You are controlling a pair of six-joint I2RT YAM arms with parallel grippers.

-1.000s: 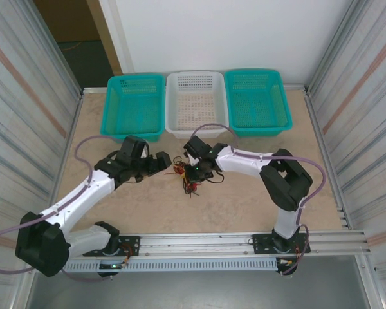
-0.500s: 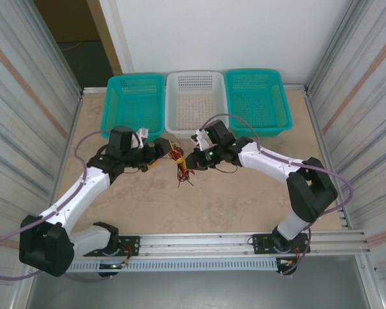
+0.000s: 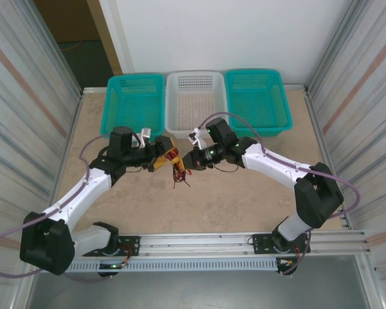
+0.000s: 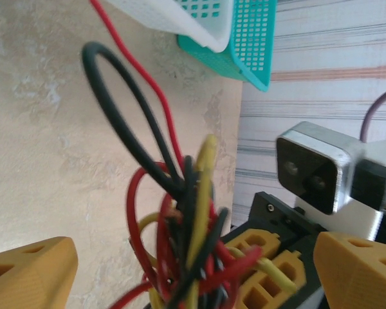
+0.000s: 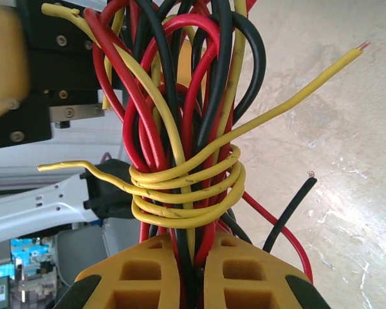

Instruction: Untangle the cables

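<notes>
Right gripper is clamped on the cables, pinching just behind a pale yellow wire coiled round the bundle. I see the bundle held mid-scene between the arms, just on the near side of the white basket. It runs out leftward toward my left gripper, whose fingers stand apart around the loose ends. I judge that arm is nearer for the next pull.

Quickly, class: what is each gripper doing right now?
Left gripper: open, cables between its fingers.
Right gripper: shut on the cables.
</notes>
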